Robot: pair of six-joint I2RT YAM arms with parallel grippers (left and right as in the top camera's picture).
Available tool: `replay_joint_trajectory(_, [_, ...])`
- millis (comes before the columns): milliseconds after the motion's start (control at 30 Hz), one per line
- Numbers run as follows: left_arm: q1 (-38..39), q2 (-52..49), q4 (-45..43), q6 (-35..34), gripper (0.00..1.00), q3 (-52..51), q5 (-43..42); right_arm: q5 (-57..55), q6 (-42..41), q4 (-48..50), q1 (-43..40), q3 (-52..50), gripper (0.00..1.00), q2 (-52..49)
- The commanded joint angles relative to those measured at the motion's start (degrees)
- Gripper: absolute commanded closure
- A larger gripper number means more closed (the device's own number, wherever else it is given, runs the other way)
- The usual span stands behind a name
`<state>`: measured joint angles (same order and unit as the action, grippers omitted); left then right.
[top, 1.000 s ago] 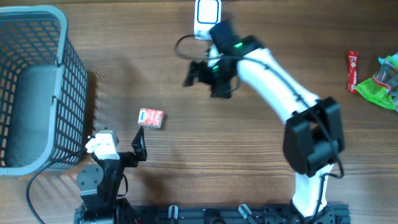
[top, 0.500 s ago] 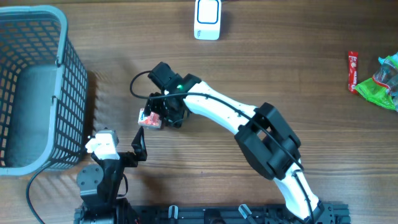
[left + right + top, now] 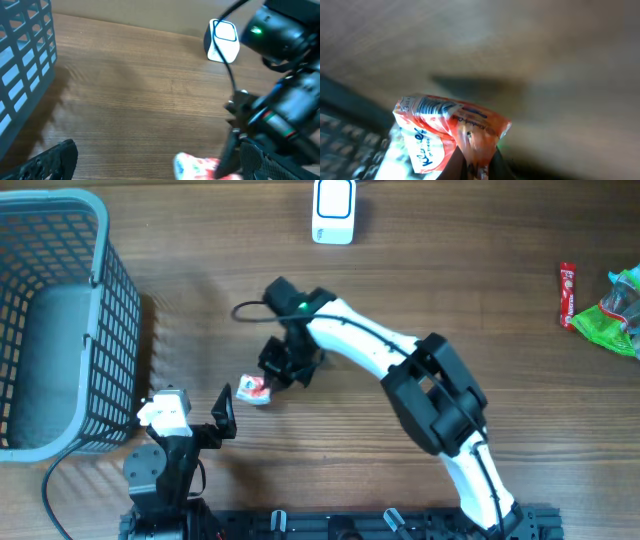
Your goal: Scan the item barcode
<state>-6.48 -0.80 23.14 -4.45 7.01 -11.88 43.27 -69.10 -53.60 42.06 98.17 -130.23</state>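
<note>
The right pincer (image 3: 272, 377) is shut on a small red and white packet (image 3: 255, 388), which is gripped by one crumpled end. In the right wrist view the packet (image 3: 449, 129) is seen tilted above the dark fingertips (image 3: 476, 169), with a barcode (image 3: 432, 106) printed near its upper edge. A soft shadow is cast on the wood beyond it. Whether the packet is touching the desk (image 3: 450, 290) cannot be told. It is held near the front left of the desk, just beside the left pincer (image 3: 190, 408), whose jaws are spread wide and hold nothing. In the left wrist view the packet (image 3: 195, 167) is seen low in the frame between those jaws.

The right arm (image 3: 380, 355) is stretched across the middle of the desk from its base at the front edge. A white scanner (image 3: 333, 210) is set at the far edge, well apart from the packet. A grey-blue plastic basket (image 3: 118, 300) is placed at the left end. At the far right, a red bar (image 3: 568, 295) and a green bag (image 3: 622, 308) are laid close together.

The desk is a brown, wood-grained surface, matt and evenly lit, and part of it is seen in every view.
</note>
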Motion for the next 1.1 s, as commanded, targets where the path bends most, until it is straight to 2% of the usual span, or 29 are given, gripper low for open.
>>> replay_joint_trajectory(0, [0.0,0.3,-0.2,-0.5,0.0,-0.2,-0.1,21.2,-11.0,-5.5,-5.3,-0.3,0.96,3.4])
replay_joint_trajectory(67, [0.0,0.3,-0.2,-0.5,0.0,-0.2,-0.1,25.0,-20.0,-5.4,-8.3,-0.3,0.96,3.4])
replay_joint_trajectory(100, [0.0,0.3,-0.2,-0.5,0.0,-0.2,-0.1,27.9,-21.0,-5.4,-9.8,-0.3,0.96,3.4])
replay_joint_trajectory(133, [0.0,0.3,-0.2,-0.5,0.0,-0.2,-0.1,30.4,-20.4,-5.4,-11.2,-0.3,0.9,3.4])
replay_joint_trajectory(167, [0.0,0.3,-0.2,-0.5,0.0,-0.2,-0.1,30.3,-22.7,-5.4,-12.0,-0.3,0.96,3.4])
replay_joint_trajectory(233, [0.0,0.3,-0.2,-0.5,0.0,-0.2,-0.1,30.8,-27.5,-5.1,-13.1,-0.3,0.96,3.4])
replay_joint_trajectory(333, [0.0,0.3,-0.2,-0.5,0.0,-0.2,-0.1,31.4,-40.1,-5.2,-14.8,-0.3,0.95,3.4])
replay_joint_trajectory(400, [0.0,0.3,-0.2,-0.5,0.0,-0.2,-0.1,31.2,-49.3,-4.7,-15.6,-0.3,0.88,3.4])
replay_joint_trajectory(467, [0.0,0.3,-0.2,-0.5,0.0,-0.2,-0.1,32.5,-49.3,-2.8,-17.7,-0.3,0.89,3.1])
replay_joint_trajectory(533, [0.0,0.3,-0.2,-0.5,0.0,-0.2,-0.1,31.4,-49.4,-4.9,-20.1,-0.3,0.9,3.1])
replay_joint_trajectory(767, [0.0,0.3,-0.2,-0.5,0.0,-0.2,-0.1,14.7,-49.3,-33.3,-29.5,-0.4,0.9,1.7])
replay_joint_trajectory(833, [0.0,0.3,-0.2,-0.5,0.0,-0.2,-0.1,11.9,-49.4,-38.7,-31.5,-0.5,0.89,-0.1])
replay_joint_trajectory(1033, [0.0,0.3,-0.2,-0.5,0.0,-0.2,-0.1,14.8,-49.3,-38.8,-31.8,-2.2,0.69,-6.7])
replay_joint_trajectory(1067, [0.0,0.3,-0.2,-0.5,0.0,-0.2,-0.1,17.4,-49.3,-38.8,-31.9,-2.2,0.5,-7.8])
